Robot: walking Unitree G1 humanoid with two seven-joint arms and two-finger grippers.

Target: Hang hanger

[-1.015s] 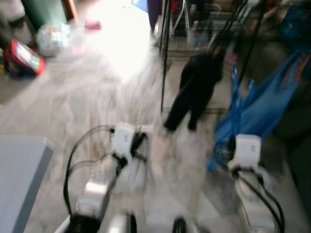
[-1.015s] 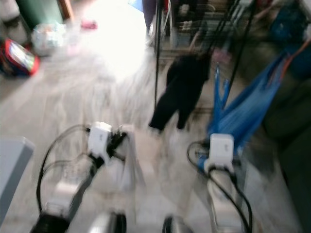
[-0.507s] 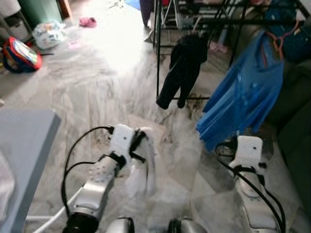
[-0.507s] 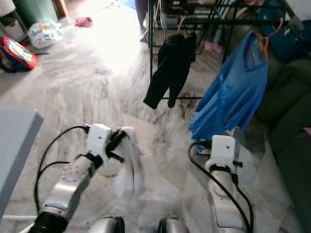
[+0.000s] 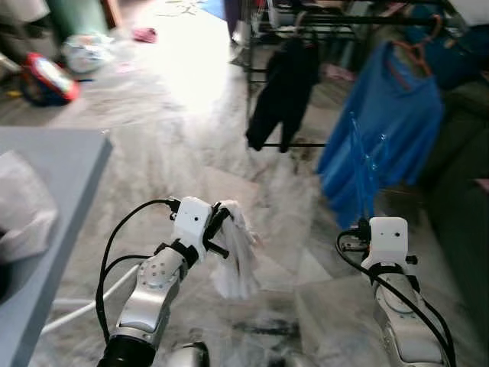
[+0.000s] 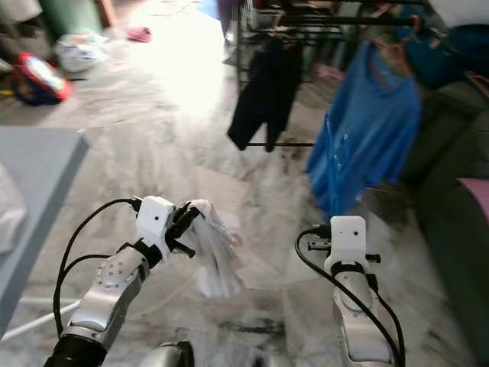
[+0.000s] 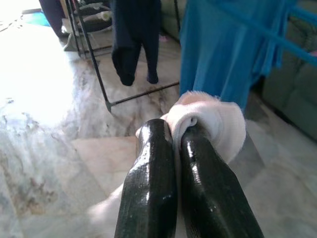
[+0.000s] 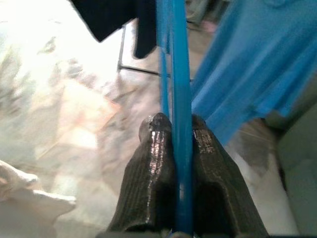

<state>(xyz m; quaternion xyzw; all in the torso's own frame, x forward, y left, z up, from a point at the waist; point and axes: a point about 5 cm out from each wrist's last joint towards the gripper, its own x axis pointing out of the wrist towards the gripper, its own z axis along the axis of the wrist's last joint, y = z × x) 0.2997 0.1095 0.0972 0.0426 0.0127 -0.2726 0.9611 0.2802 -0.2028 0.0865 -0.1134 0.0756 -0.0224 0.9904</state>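
Hanger (image 8: 179, 94) of thin blue plastic stands pinched between the two black fingers (image 8: 151, 173) of the right gripper (image 8: 174, 121), which are closed tight on its bar; in the head views it rises from the right gripper as a faint blue line (image 5: 357, 164) in front of the blue shirt (image 5: 386, 130), low over the floor and well short of the rack. The left gripper (image 7: 174, 130) is closed on a white cloth (image 7: 210, 121), a fold of it squeezed between the fingertips while the rest hangs down in a limp bundle (image 5: 237, 256) over the marble floor (image 5: 176, 145).

Ahead stands a black clothes rack (image 6: 306, 15). A dark garment (image 6: 262, 92) hangs from it on the left and the blue shirt hangs on what looks like an orange hanger (image 5: 416, 50), though blur makes that hard to confirm. A green sofa (image 6: 451, 176) lies along the right side, just behind the shirt. On the left, the corner of a grey table (image 5: 61, 164) carries a white bag (image 5: 23, 206). Far back on the floor sit a red backpack (image 5: 47, 79) and a pale bundle (image 5: 88, 50).
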